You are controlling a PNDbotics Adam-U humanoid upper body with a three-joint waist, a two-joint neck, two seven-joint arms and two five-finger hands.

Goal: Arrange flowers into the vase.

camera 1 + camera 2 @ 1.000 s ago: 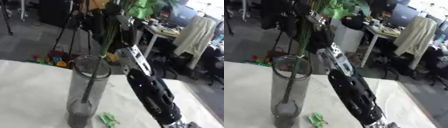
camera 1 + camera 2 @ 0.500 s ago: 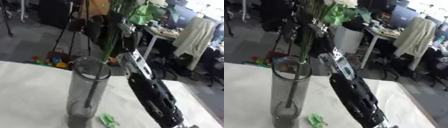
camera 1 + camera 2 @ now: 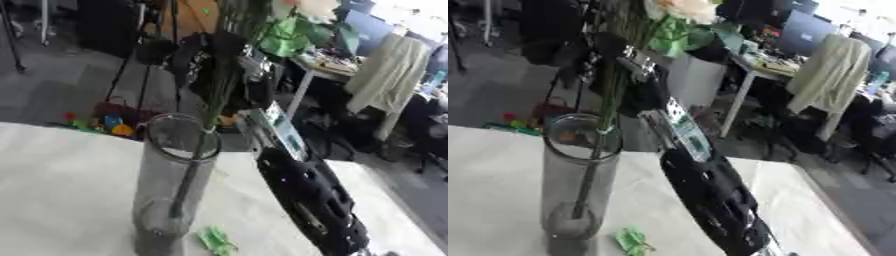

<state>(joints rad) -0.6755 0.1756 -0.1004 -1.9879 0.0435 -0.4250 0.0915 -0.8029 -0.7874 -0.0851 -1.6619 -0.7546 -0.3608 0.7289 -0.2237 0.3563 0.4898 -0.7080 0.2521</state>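
Right arm: reaching up from the lower right, over the desk (image 3: 61, 170).
Right hand (image 3: 627, 55): fingers clamping the flower stems (image 3: 610, 95) above the vase (image 3: 575, 180).
Stems: standing inside the vase.

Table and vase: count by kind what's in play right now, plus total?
Glass vase: 1
Bundle of green flower stems, lower ends inside the vase: 1
Cluster of pale flower heads at the top of the bundle: 1
Green leaf scrap on the table beside the vase base: 1
Robot right hand up at the stems: 1
Total: 5
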